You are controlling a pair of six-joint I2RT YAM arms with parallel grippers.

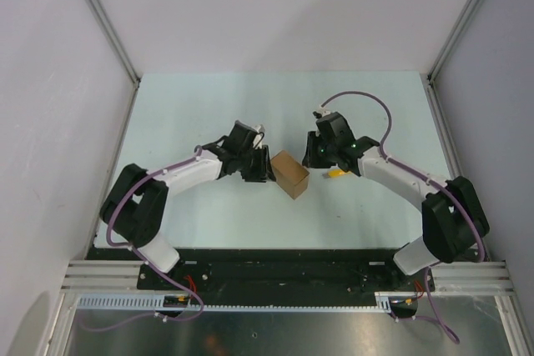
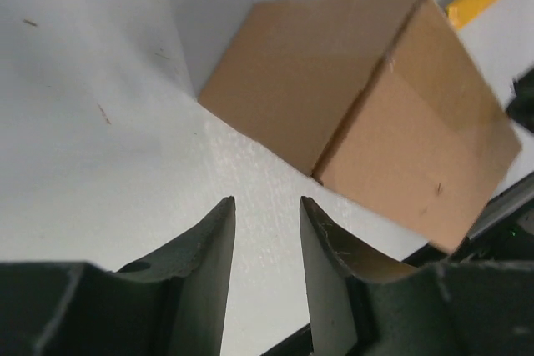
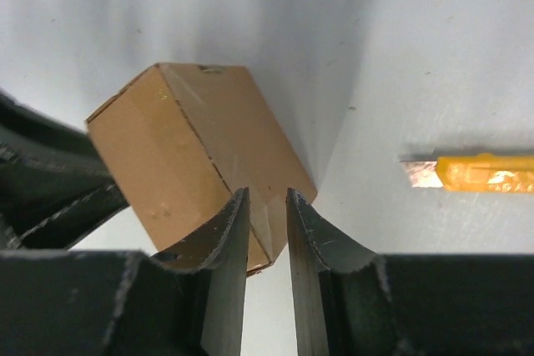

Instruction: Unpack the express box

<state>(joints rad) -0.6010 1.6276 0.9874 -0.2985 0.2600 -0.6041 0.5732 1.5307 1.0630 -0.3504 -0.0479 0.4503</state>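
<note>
- Overhead, I see the express box (image 1: 289, 173) sitting closed on the table (image 1: 200, 114). It lies right between the left gripper (image 1: 264, 170) and the right gripper (image 1: 316, 157). Only this view takes in both arms at once.
- Only the right wrist camera gives me the utility knife (image 3: 477, 174) clearly. It has a yellow body with a short bit of blade showing at the end toward the box, and it lies apart from the box on the right-arm side. From above it is just a yellow speck beside the box, half under the right arm.
- On the left wrist camera, the left jaws stand partly open with bare table in the gap and nothing held. The box lies just ahead and off to one side, its lower edge passing clear of one finger (image 2: 325, 273). They do not touch.
- On the right wrist camera, the right jaws are down to a narrow slot and a corner of the box shows in it. I cannot tell whether the pads pinch it.
- Count: one box, one knife, two grippers.
</note>
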